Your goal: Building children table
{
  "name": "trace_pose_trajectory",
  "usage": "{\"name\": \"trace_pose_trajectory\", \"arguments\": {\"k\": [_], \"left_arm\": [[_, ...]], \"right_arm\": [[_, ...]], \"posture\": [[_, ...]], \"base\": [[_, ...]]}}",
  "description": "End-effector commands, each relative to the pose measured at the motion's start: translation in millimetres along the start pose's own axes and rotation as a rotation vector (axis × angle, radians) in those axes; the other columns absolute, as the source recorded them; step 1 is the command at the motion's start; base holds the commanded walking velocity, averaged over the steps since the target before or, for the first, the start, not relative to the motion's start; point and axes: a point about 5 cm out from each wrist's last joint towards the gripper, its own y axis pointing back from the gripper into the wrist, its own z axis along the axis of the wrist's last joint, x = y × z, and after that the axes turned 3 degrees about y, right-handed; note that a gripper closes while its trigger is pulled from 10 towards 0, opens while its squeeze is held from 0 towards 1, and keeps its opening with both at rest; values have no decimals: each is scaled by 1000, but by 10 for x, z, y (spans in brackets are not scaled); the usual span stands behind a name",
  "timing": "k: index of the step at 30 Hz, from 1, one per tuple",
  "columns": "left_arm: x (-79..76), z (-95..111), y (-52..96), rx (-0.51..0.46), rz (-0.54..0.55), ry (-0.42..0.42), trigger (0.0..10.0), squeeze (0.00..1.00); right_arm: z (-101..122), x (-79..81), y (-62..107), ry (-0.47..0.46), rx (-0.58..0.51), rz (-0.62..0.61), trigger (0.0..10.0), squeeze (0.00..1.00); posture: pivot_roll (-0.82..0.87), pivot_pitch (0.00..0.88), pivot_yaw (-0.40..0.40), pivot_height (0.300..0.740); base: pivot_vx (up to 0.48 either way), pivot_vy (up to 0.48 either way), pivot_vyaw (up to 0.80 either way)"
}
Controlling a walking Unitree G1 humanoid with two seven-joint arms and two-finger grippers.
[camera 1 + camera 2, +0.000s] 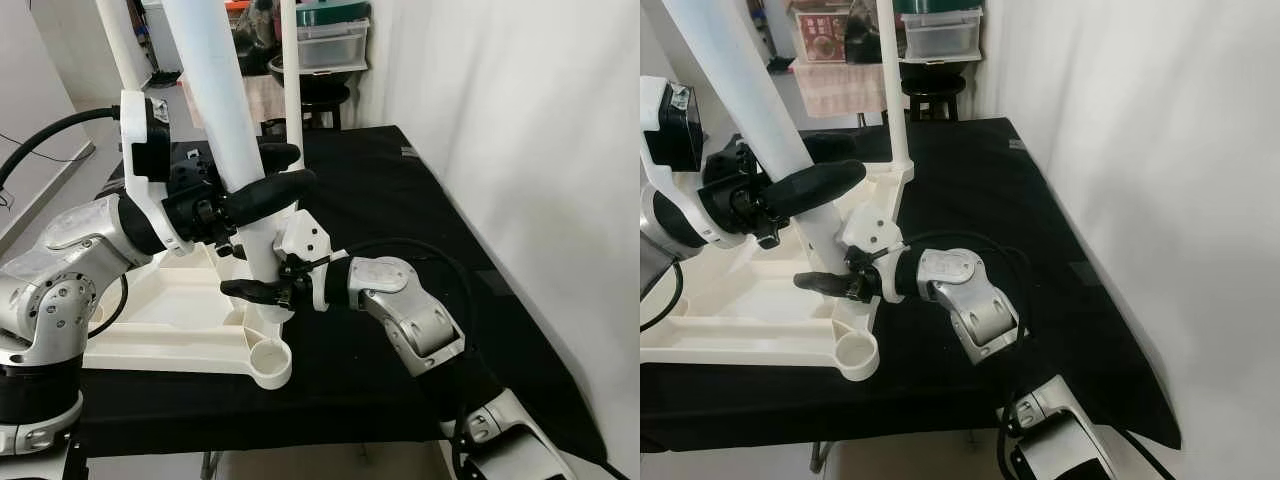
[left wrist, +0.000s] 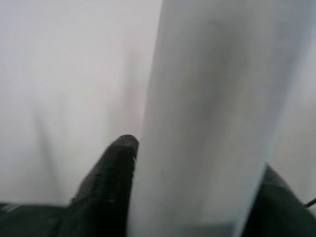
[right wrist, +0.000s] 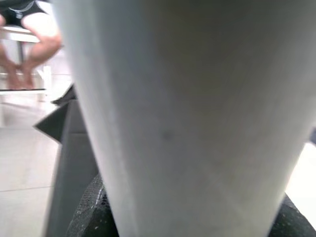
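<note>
**Ana:** Corner socket (image 1: pixel 269 361) lower centre, empty, the closest bit of the upturned tabletop (image 1: pixel 165 340) lying on the black desk (image 1: pixel 400 250). Just above it, centre frame, both claws are on the same white leg (image 1: pixel 225 120).

**Ben:** Right claw (image 1: pixel 262 290) low down, its black fingers pinching the leg near the foot, which is still in the air above the tabletop. Left claw (image 1: pixel 270 180) higher, one finger in front, one behind, pressed onto the leg.

**Ana:** And the leg leans, top toward the upper left. That's my worry. If it goes down into the socket at that angle it could jam, or skip off the rim.

**Ben:** Agreed, I'd guess the seating hasn't started. Wrist views are just white leg up close with black fingertips (image 2: pixel 111 173) at the edge, so no look at the joint itself.

**Ana:** Second risk: two grips on one smooth tube. If one arm pushes and the other doesn't follow, the leg may slide through the pads or lever the whole tabletop along the cloth.

**Ben:** The tabletop sits on the desk toward the left of frame. Looks that way, anyway. A hard shove could shift it.

**Ana:** Around it?

**Ben:** Another leg (image 1: pixel 292 70) stands upright at the far corner, top centre. Stool (image 1: pixel 322 95) and a plastic bin (image 1: pixel 335 40) behind the desk, white curtain (image 1: pixel 520 150) down the right side.

**Ana:** Anything in the way?

**Ben:** Mainly the left forearm (image 1: pixel 70 270) crossing the tray on the left, plus its cable (image 1: pixel 45 135). Tight quarters for regripping.
</note>
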Motion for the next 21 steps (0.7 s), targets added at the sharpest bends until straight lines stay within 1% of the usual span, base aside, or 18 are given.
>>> {"name": "trace_pose_trajectory", "arguments": {"k": [1,2,4,5,7,8,10,12,13,14,15,16,17,18,19,20,21], "left_arm": [[-57,-60,-54,-12,-28,57,10000,1000],[-57,-60,-54,-12,-28,57,10000,1000],[25,7,92,-53,77,57,10000,1000],[46,28,190,-54,127,47,10000,1000],[45,52,331,-45,187,35,10000,1000],[45,52,331,-45,187,35,10000,1000],[36,67,538,-31,282,20,10000,1000],[21,71,697,-17,366,9,10000,1000],[15,69,745,-13,394,6,10000,1000],[15,69,745,-13,394,6,10000,1000],[17,40,820,-8,451,9,10000,1000],[7,-42,923,6,523,26,10000,1000],[-3,-100,990,16,570,39,10000,1000],[-17,-192,1064,50,635,49,10000,1000],[-17,-192,1064,50,635,49,10000,1000],[-29,-246,1103,74,672,54,10000,1000],[-89,-441,1144,140,711,82,10000,796]], "right_arm": [[52,-137,24,-11,-5,-70,0,0],[52,-137,24,-11,-5,-70,0,0],[36,-281,131,-35,-5,-154,0,0],[36,-364,196,-51,-15,-206,0,0],[43,-453,288,-77,-33,-260,0,0],[43,-453,288,-77,-33,-260,0,0],[51,-523,407,-104,-66,-300,0,0],[69,-561,491,-115,-104,-334,0,0],[78,-571,515,-113,-118,-346,0,0],[78,-571,515,-113,-118,-346,0,0],[102,-586,548,-111,-148,-381,4235,0],[107,-573,556,-100,-146,-378,10000,0],[108,-560,556,-92,-140,-372,10000,0],[119,-511,552,-125,-163,-317,10000,0],[119,-511,552,-125,-163,-317,10000,0],[125,-476,547,-150,-180,-272,10000,0],[160,-355,546,-146,-216,-167,10000,0]], "posture": [[-64,0,3,740],[-64,0,3,740],[-61,0,3,740],[-60,0,2,740],[-54,0,-3,740],[-54,0,-3,740],[-50,0,-6,740],[-42,3,-13,740],[-42,3,-13,740],[-42,3,-13,740],[-31,12,-19,740],[-25,22,-21,740],[-25,22,-21,740],[-24,32,-21,740],[-24,32,-21,740],[-24,32,-21,740],[-21,42,-22,740]], "base": [[0,0,0],[0,0,0],[0,0,0],[0,0,0],[0,0,0],[0,0,0],[0,0,0],[0,0,0],[0,0,0],[0,0,0],[0,0,0],[0,0,0],[0,0,0],[0,0,0],[0,0,0],[0,0,800],[0,0,800]]}}
